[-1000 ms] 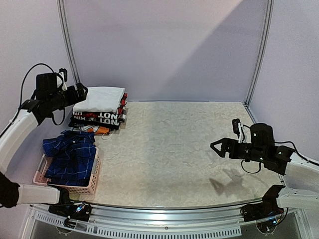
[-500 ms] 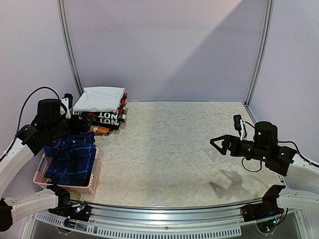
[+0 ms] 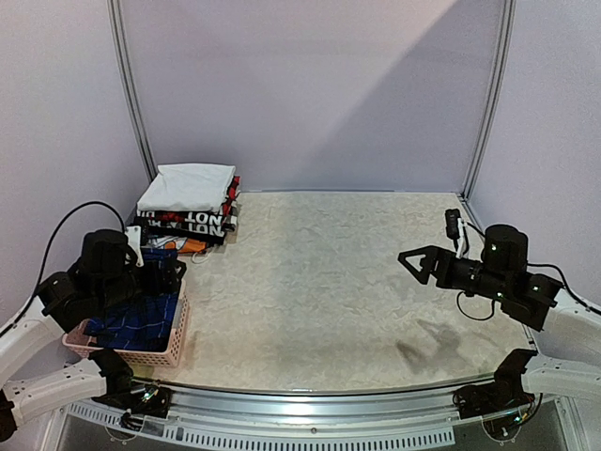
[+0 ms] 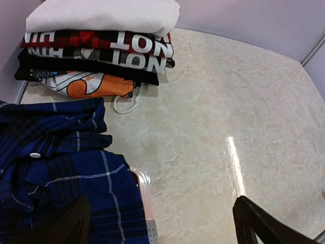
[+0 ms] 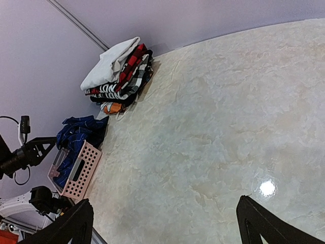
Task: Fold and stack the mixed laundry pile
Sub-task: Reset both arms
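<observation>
A folded stack (image 3: 188, 202) sits at the back left: white garment on top, red-and-black plaid and black printed pieces below, an orange-printed piece at the bottom. It also shows in the left wrist view (image 4: 101, 40) and the right wrist view (image 5: 119, 71). A crumpled blue plaid shirt (image 3: 141, 310) lies in the pink basket (image 3: 141, 355). My left gripper (image 3: 171, 274) is open and empty, hovering over the basket's right edge above the shirt (image 4: 56, 168). My right gripper (image 3: 420, 264) is open and empty, raised over the table's right side.
The pink basket rim (image 4: 138, 183) lies just under my left gripper (image 4: 162, 235). The basket (image 5: 81, 168) stands at the table's front left. A metal frame and purple walls enclose the marbled table (image 3: 319, 282). My right gripper (image 5: 162, 226) looks across the bare tabletop.
My left arm has swung from beside the folded stack down and nearer, to over the basket and blue shirt. My right gripper has drifted slightly up and back.
</observation>
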Available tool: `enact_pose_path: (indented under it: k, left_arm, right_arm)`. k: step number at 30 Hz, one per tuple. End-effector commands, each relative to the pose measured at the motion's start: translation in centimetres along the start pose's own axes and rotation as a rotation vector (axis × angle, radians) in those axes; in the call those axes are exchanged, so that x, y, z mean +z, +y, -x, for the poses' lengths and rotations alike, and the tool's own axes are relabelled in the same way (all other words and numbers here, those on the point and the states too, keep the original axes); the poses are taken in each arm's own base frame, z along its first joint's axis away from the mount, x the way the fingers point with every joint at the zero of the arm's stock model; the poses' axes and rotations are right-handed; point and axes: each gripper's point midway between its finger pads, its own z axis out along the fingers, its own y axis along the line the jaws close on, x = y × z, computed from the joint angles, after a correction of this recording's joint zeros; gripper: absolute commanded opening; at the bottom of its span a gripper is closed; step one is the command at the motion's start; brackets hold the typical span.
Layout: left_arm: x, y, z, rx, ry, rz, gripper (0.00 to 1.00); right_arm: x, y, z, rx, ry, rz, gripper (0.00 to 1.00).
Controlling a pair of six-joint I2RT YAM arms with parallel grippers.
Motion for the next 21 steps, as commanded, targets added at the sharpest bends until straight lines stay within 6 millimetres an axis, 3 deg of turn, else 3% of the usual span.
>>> enact_pose_path:
  k: [1,7,21]
  left_arm:
    - [0.5,1.5,-2.0,0.002,0.014,0.063,1.00]
    - [0.6,1.4,-3.6,-0.009,0.018,0.024,0.99]
    - [0.0,1.3,-3.3,0.011,-0.006,0.020,1.00]
  right_arm:
    - [-0.6,-0.6,0.5,-0.035,-0.063,-0.024,0.99]
    - [-1.1,-1.3,0.1,-0.043,-0.083,-0.038,0.99]
    - [-2.0,-1.4,0.1,-0.082,-0.080,-0.058,0.99]
